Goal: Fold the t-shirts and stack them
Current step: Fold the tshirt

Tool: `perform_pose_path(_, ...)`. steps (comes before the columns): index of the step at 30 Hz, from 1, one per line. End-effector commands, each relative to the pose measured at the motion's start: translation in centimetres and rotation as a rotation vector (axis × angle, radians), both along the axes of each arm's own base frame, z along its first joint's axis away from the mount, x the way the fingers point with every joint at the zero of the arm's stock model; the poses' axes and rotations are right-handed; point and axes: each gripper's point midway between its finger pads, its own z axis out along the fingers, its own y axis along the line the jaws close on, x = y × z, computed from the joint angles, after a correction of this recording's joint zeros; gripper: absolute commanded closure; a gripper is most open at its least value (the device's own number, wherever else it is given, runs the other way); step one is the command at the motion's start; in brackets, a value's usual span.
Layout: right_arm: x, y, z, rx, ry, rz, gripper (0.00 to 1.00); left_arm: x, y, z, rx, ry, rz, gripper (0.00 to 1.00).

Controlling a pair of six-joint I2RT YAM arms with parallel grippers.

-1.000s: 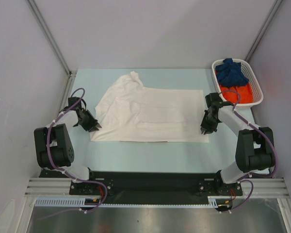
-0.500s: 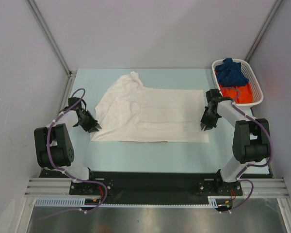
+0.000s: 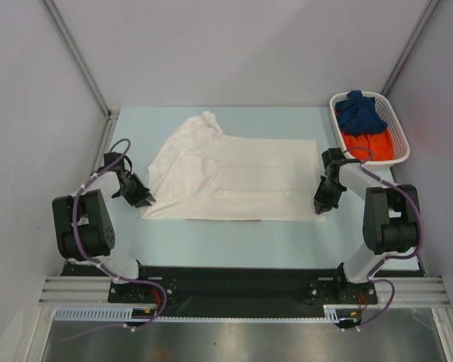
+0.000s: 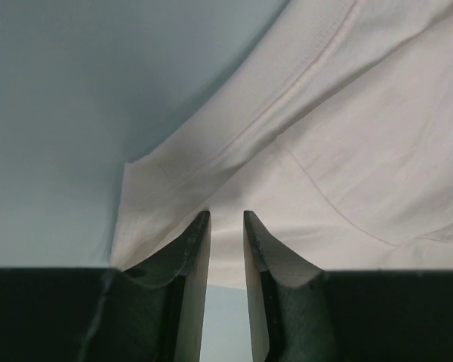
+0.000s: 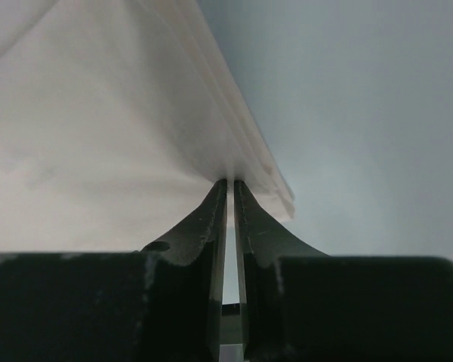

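A white t-shirt (image 3: 234,177) lies spread flat across the middle of the pale blue table, sleeve and collar at the far left. My left gripper (image 3: 142,200) sits at its near left corner; in the left wrist view the gripper (image 4: 226,216) is open a narrow gap, with the shirt (image 4: 347,136) just past the tips and nothing pinched. My right gripper (image 3: 320,208) is at the near right corner. In the right wrist view the gripper (image 5: 231,181) is closed to a thin slit on the layered edge of the shirt (image 5: 98,136). A dark blue shirt (image 3: 360,111) and an orange one (image 3: 370,145) lie bundled in the basket.
The white lattice basket (image 3: 402,151) stands at the far right of the table, just behind the right arm. Grey walls close in the table on the left, back and right. The black arm rail runs along the near edge.
The right gripper slid a little toward the near right corner of the shirt and its jaws narrowed. The left gripper and the shirt stayed put.
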Motion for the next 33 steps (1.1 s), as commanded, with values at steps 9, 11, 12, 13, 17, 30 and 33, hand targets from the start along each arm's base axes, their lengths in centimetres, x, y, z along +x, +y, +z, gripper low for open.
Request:
perform_pose_path(9, -5.0, -1.3, 0.3, -0.022, 0.043, -0.109, 0.89, -0.9, 1.7, -0.6, 0.037, 0.021, 0.023, 0.71)
perform_pose_path(11, -5.2, -1.2, 0.6, -0.019, 0.035, -0.101, 0.89, -1.3, 1.8, -0.8, 0.039, 0.030, 0.019, 0.71)
perform_pose_path(12, -5.2, -1.5, 0.7, -0.032, 0.033, -0.100, 0.89, -1.2, 1.9, -0.7, 0.044, 0.026, 0.021, 0.71)
perform_pose_path(13, -5.3, -1.6, 0.6, -0.035, 0.034, -0.100, 0.89, -1.4, 1.8, -0.9, 0.042, 0.031, 0.020, 0.71)
perform_pose_path(17, -4.1, -1.6, 1.7, -0.020, -0.009, -0.078, 0.89, -1.2, 1.7, -0.3, 0.036, 0.008, 0.014, 0.71)
perform_pose_path(30, 0.9, 1.1, 0.7, 0.065, -0.033, -0.001, 0.75, -0.8, 1.6, -1.2, -0.003, 0.034, 0.064, 0.78)
perform_pose_path(33, 0.1, -0.4, -0.9, 0.023, 0.023, -0.050, 0.73, -2.4, 1.9, -2.5, -0.024, 0.104, 0.111, 0.84)
